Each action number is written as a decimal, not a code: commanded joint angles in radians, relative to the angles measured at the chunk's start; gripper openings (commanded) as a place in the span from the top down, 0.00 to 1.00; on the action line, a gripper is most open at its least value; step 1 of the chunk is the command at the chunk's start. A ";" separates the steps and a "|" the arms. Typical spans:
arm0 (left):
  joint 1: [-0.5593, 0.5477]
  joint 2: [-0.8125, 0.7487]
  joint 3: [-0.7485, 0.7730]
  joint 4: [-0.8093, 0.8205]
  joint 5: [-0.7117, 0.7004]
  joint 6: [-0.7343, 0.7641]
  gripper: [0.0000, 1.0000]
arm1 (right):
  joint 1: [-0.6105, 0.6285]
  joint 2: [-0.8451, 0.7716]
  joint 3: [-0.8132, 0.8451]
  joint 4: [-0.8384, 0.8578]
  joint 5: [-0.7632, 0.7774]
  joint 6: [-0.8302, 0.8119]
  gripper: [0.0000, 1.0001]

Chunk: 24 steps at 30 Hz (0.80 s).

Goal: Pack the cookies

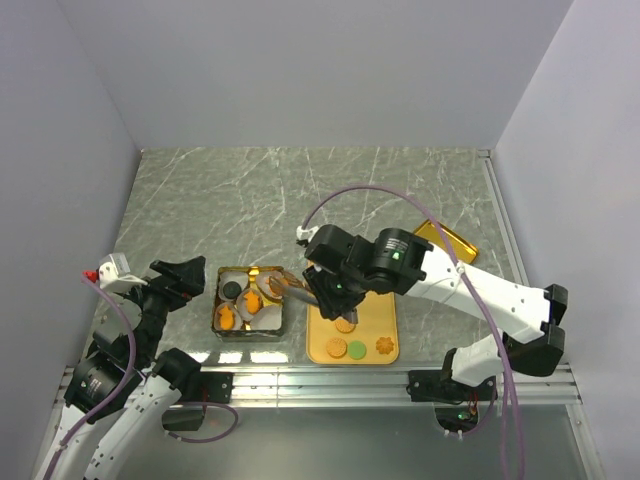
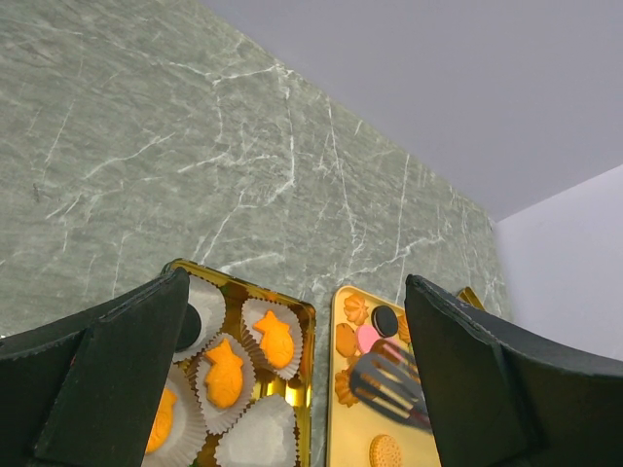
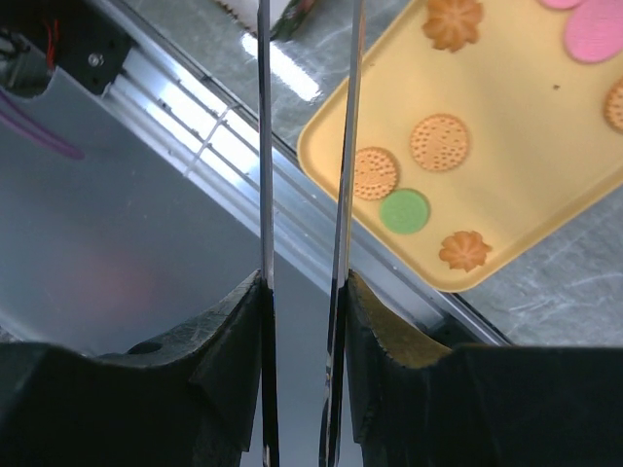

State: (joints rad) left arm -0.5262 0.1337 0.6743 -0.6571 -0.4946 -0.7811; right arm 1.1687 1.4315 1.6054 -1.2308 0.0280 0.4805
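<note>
Right tool grips tongs; tray's cookies row runs left-right.

Two arms, one tray, one tin, one green cookie

Square gold tin of white paper cups sits just left of a flat yellow plastic tray, near the front edge of the green marble table. Small biscuit cookies lie on the tray and in the cups. A flat gold lid lies behind, to the right. Metal tongs in the right gripper hang above where tin and tray meet.
</note>
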 commanded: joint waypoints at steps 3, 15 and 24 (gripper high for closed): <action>-0.003 0.004 0.036 0.008 -0.010 -0.015 0.01 | 0.045 0.021 0.030 0.063 -0.007 -0.006 0.69; -0.004 0.001 0.039 0.002 -0.016 -0.024 0.01 | 0.091 0.072 -0.038 0.108 -0.007 0.009 0.71; -0.004 0.000 0.036 0.002 -0.016 -0.023 0.01 | 0.095 0.084 -0.082 0.136 0.004 0.023 0.69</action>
State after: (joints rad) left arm -0.5262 0.1337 0.6754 -0.6632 -0.4950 -0.8001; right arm 1.2572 1.5192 1.5288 -1.1458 0.0151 0.4942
